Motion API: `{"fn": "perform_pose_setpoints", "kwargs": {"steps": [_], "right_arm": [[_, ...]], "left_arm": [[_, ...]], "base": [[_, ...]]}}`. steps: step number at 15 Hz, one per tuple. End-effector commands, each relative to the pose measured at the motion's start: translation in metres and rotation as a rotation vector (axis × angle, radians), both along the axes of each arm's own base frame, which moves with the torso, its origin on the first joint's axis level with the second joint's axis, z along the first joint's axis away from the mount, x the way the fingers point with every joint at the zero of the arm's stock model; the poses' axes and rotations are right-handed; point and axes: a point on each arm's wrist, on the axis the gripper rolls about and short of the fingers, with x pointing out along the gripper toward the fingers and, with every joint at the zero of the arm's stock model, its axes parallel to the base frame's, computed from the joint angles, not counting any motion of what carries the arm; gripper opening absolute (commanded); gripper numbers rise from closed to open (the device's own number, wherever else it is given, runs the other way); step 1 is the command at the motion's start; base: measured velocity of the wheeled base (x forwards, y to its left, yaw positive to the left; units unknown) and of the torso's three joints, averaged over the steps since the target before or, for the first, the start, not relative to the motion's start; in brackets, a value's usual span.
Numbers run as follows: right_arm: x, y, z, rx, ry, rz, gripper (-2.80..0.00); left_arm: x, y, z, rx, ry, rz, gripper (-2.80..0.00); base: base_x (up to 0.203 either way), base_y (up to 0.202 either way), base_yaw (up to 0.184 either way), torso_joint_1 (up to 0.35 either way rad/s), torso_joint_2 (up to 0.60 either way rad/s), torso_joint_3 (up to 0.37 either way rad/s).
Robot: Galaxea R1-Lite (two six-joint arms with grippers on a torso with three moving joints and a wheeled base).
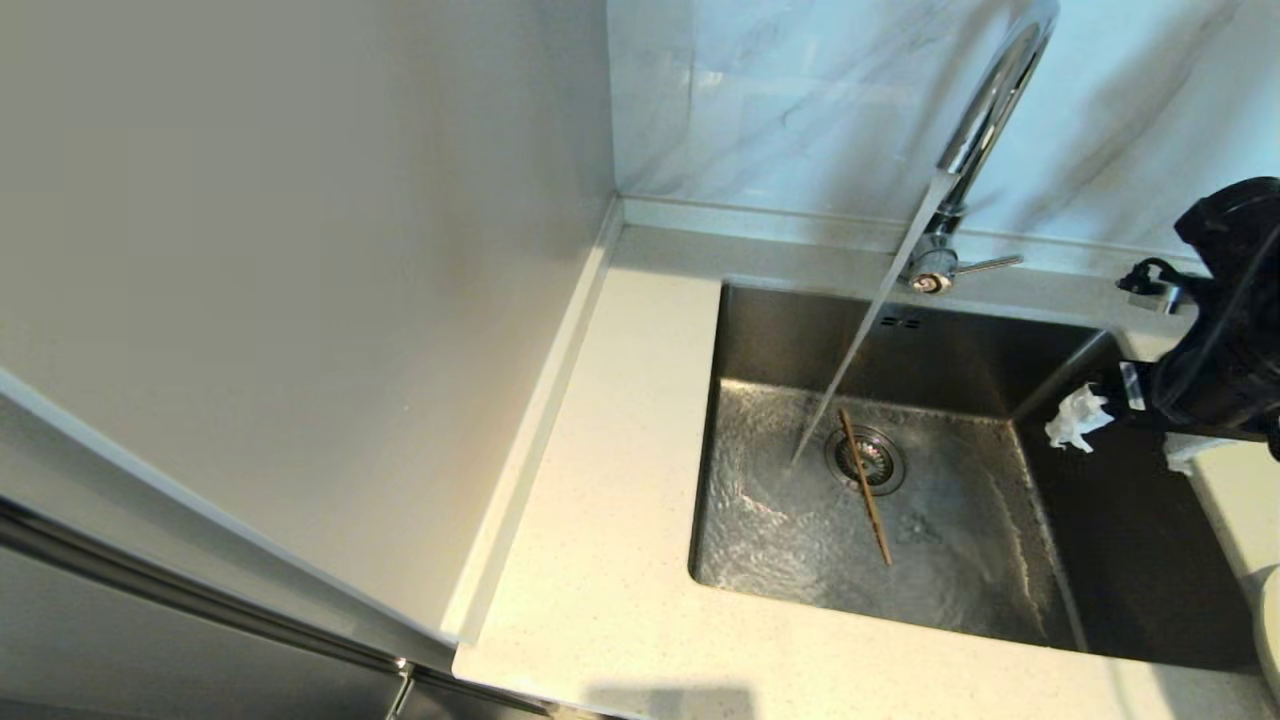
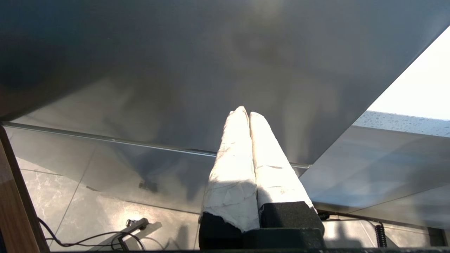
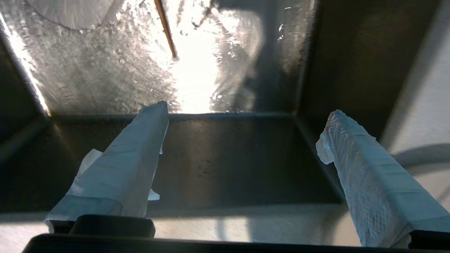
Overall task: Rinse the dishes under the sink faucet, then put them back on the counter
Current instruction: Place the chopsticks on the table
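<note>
While the water runs from the faucet (image 1: 985,120) into the sink (image 1: 905,330), the chopsticks (image 1: 865,487) lie on the wet bottom of the basin and nothing holds them. They rest across the round drain (image 1: 866,460), with the long axis going from the back wall of the sink toward its front edge; the near tip leans a little toward the right side. The right gripper (image 3: 242,140) hangs over the right edge of the sink with its two wrapped fingers (image 3: 135,154) spread wide and empty, well apart from the chopsticks. I judge that the rinsing step for the chopsticks is in hand, and the next move calls for this gripper to go down to the bottom, turn so its fingers stand across the thin sticks, and close on them near the middle. The left gripper (image 2: 249,116) is parked below the counter (image 1: 610,500) with its fingers pressed together, holding nothing.
</note>
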Motion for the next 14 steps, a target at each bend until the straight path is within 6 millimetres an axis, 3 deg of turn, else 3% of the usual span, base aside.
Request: {"fn": "perform_pose_setpoints", "kwargs": {"steps": [1, 8, 14], "right_arm": [[0.019, 0.004, -0.018, 0.018, 0.054, -0.003, 0.0], [0.044, 0.011, -0.057, 0.183, 0.18, 0.039, 0.0], [0.076, 0.009, -0.072, 0.142, 0.083, 0.107, 0.0]], "left_arm": [[0.0, 0.0, 0.0, 0.0, 0.0, 0.0, -2.8], [0.0, 0.0, 0.0, 0.0, 0.001, 0.0, -2.8], [0.0, 0.0, 0.0, 0.0, 0.0, 0.0, -2.8]], "base": [[0.0, 0.0, 0.0, 0.0, 0.0, 0.0], [0.0, 0.0, 0.0, 0.0, 0.0, 0.0], [0.0, 0.0, 0.0, 0.0, 0.0, 0.0]]}}
